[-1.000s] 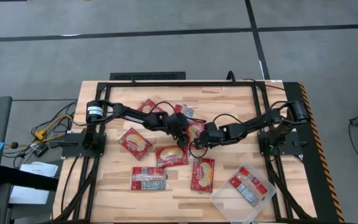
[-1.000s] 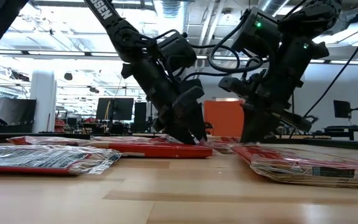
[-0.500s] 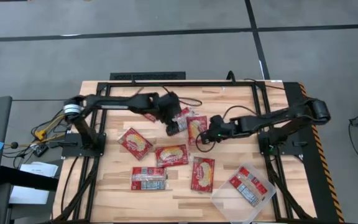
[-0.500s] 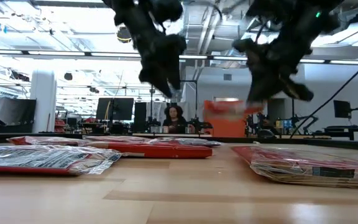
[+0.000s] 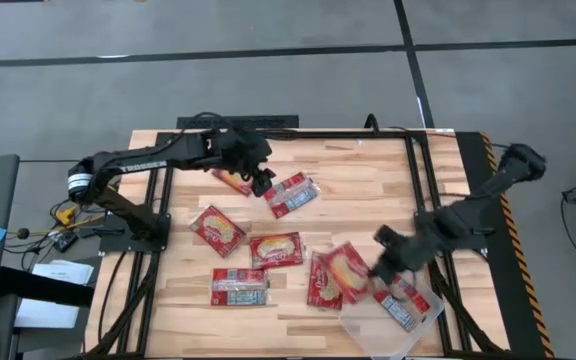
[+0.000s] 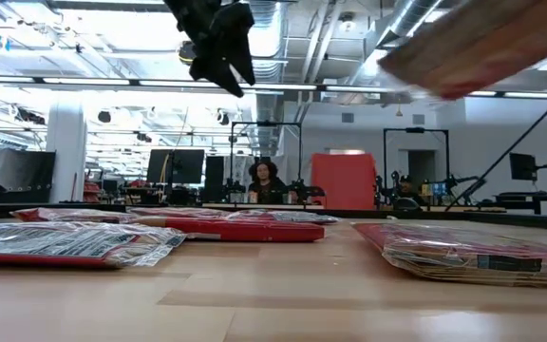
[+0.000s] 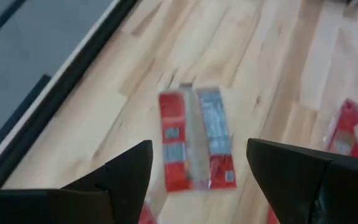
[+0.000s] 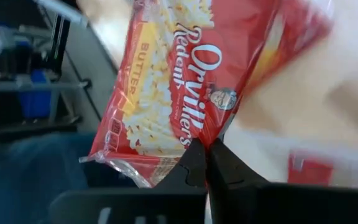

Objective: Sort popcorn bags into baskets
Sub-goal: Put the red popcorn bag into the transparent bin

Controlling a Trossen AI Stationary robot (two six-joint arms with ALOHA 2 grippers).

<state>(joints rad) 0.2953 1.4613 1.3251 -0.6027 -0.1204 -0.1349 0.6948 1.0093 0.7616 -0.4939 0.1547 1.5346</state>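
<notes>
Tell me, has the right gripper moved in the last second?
Yes. The right gripper, shut on a popcorn bag, went from the table's middle toward the clear basket at the near right corner.

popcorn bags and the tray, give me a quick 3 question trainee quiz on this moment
1. True or false: the clear tray already holds a popcorn bag.
2. Which gripper carries a bag? A) left B) right C) neither
3. Fill in: the left gripper hovers over the table's far side with its fingers ____.

Key
1. True.
2. B: the right gripper is shut on the Orville Redenbacher's butter popcorn bag, beside the tray.
3. Open.
</notes>
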